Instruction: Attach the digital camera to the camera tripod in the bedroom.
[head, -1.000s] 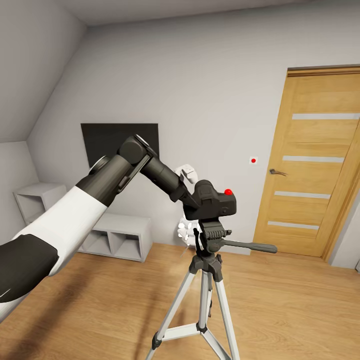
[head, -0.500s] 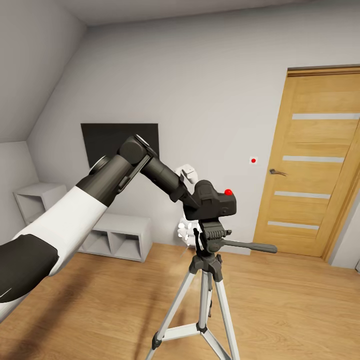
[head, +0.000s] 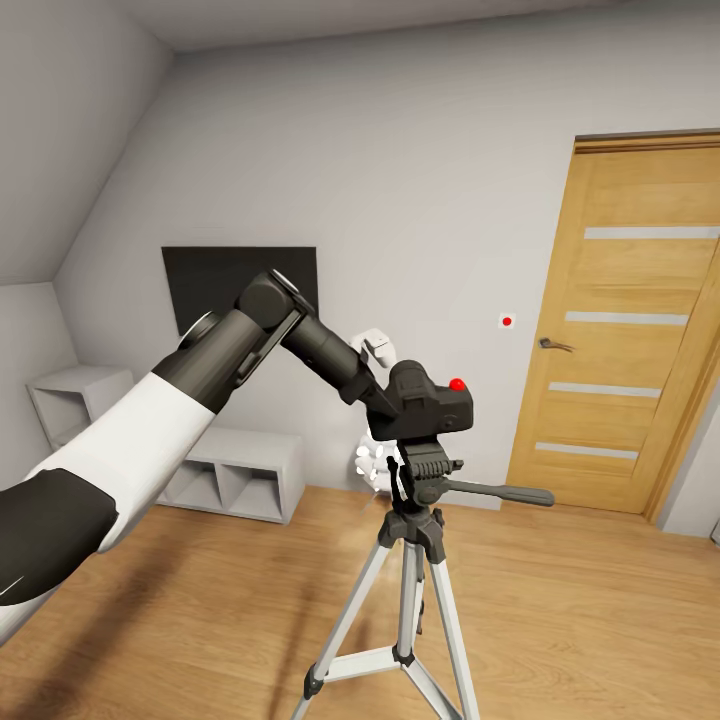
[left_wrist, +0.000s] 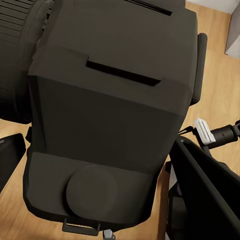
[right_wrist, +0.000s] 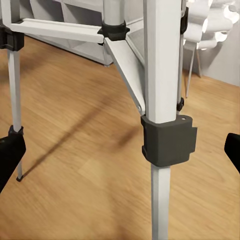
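The left arm reaches out from about eight o'clock toward the middle of the room, and at its end the digital camera (head: 432, 402) sits right on the black head of the camera tripod (head: 424, 478). From the head view the camera body looks level, its red button up and toward one o'clock, its base touching or just above the mounting plate; I cannot tell whether it has locked on. That is where it needs to be for the mount, so I judge the task close to done, with only the seating and the letting go left.

The left gripper (left_wrist: 100, 150) is hidden behind the camera in the head view. In the left wrist view the camera (left_wrist: 110, 105) looms close, with a dark finger (left_wrist: 205, 195) flanking it on one side and another at the opposite edge, so the fingers look clamped on the camera body. Holding it by the back leaves the base free to meet the plate.

The pan handle (head: 495, 492) sticks out toward three o'clock, clear of the arm. The tripod's silver legs (head: 350, 610) splay down to the wood floor (head: 180, 620).

The right wrist view looks at one tripod leg (right_wrist: 160, 75) and its black clamp collar (right_wrist: 167, 140) from low down. The right gripper's (right_wrist: 120, 155) fingers sit wide apart at the two edges, holding nothing, perhaps ready to steady the leg.

Behind the tripod stand a white object on thin legs (head: 372, 462), a low white shelf (head: 235, 470), a dark wall panel (head: 225, 280) and the wooden door (head: 630, 330) at two o'clock.
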